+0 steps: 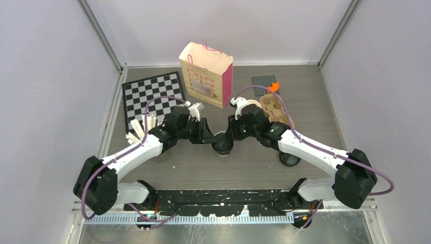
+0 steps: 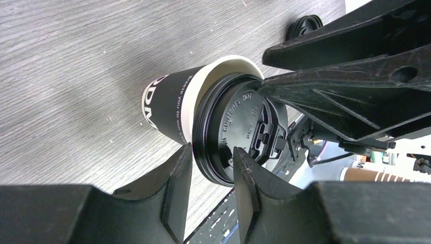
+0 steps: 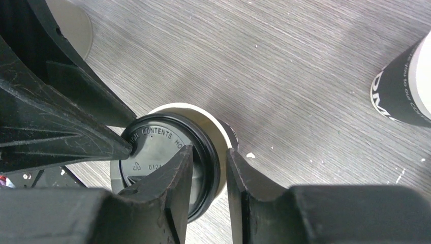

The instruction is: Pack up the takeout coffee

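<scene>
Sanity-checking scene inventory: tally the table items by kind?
coffee cups: 2
paper bag: 1
cup carrier: 1
checkerboard: 1
cup of white sticks: 1
grey studded plate: 1
orange piece: 1
stack of black lids: 1
Total: 9

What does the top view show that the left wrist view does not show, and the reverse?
Only the top view: the bag, the chessboard and the carrier. Only the left wrist: the raised print on the lid and the white letters on the cup. Both: this cup, with the left gripper and right gripper part open at its lid.
</scene>
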